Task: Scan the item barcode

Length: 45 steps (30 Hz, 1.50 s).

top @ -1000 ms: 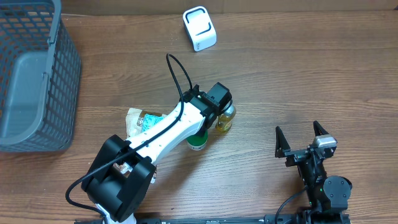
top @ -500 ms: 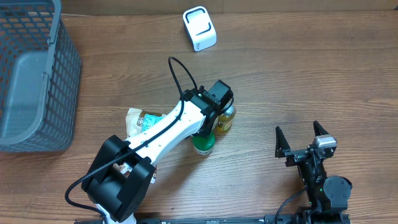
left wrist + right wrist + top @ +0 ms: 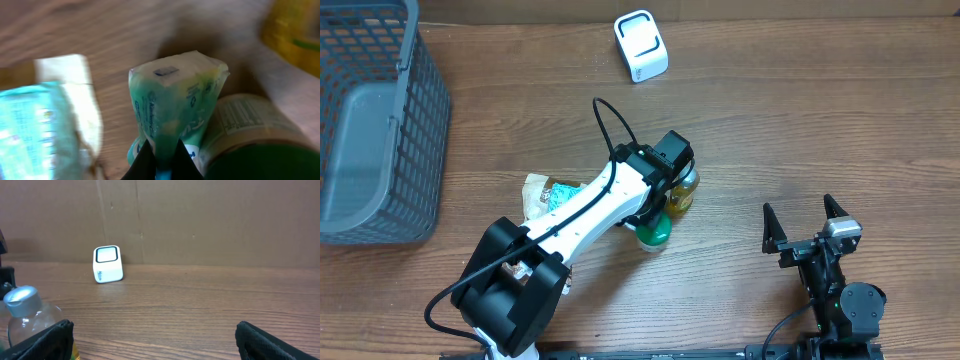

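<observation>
Status: the task is judged to be at an early stage.

The left gripper (image 3: pixel 162 160) is positioned over the middle of the desk (image 3: pixel 800 110). Its jaws are pressed together on the lower edge of a green packet (image 3: pixel 172 100), which is taken to be the item to be scanned. Whether the packet is fully clear of the desk cannot be told. A small dark square is seen near the top of the packet, but no barcode can be made out on the face shown.

The packet is crowded by other goods. A jar (image 3: pixel 260 145) with a dark green lid is just beside it on the right, a yellow bottle (image 3: pixel 683 192) lies just beyond that, and a second packet (image 3: pixel 30 130) lies to the left.

The scanner (image 3: pixel 641 45), a small white box, stands at the far side of the desk, well apart from the held packet. A grey basket (image 3: pixel 380 120) is placed at the far left.

The right gripper (image 3: pixel 797 203) is parked at the near right, jaws spread wide with nothing between them.

Done: the item is gripped. Left, in this assessment: the packet is to be carried to the scanner, turned so that its barcode faces the window, and held there until read.
</observation>
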### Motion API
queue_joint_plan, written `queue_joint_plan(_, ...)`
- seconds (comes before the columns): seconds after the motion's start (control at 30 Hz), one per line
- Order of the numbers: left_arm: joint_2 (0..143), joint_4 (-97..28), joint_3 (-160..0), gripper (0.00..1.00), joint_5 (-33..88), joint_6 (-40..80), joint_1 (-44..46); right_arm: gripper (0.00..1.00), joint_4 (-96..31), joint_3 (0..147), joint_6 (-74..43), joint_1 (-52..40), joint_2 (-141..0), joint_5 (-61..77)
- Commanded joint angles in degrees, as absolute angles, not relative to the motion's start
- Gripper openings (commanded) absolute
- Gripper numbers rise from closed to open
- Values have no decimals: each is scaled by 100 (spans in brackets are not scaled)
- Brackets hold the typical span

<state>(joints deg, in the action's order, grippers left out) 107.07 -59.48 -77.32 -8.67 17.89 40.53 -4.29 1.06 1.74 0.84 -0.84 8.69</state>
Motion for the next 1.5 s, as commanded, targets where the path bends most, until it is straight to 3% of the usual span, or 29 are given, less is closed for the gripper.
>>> queue_joint_plan(0.0, 10713, -5955, -7859, 4, 303, 1385, 4086, 100, -403, 45, 198, 115, -16, 845)
queue_joint_plan(0.17, 10713, -5983, -7859, 4, 134, 1310, 4077, 100, -403, 45, 198, 115, -16, 845)
queue_joint_plan(0.47, 10713, -6139, -7859, 4, -2635, 2158, 4080, 100, -403, 45, 198, 115, -16, 845)
queue_joint_plan(1.17, 11428, -5994, -7767, 4, -3197, 2832, 4084, 100, -403, 45, 198, 115, -16, 845)
queue_joint_plan(1.4, 11459, -6080, -7784, 30, -3148, 2827, 4084, 100, -403, 45, 198, 115, -16, 845)
queue_joint_plan(1.47, 11456, -6110, -7784, 33, -3144, 2829, 4084, 100, -403, 45, 198, 115, -16, 845)
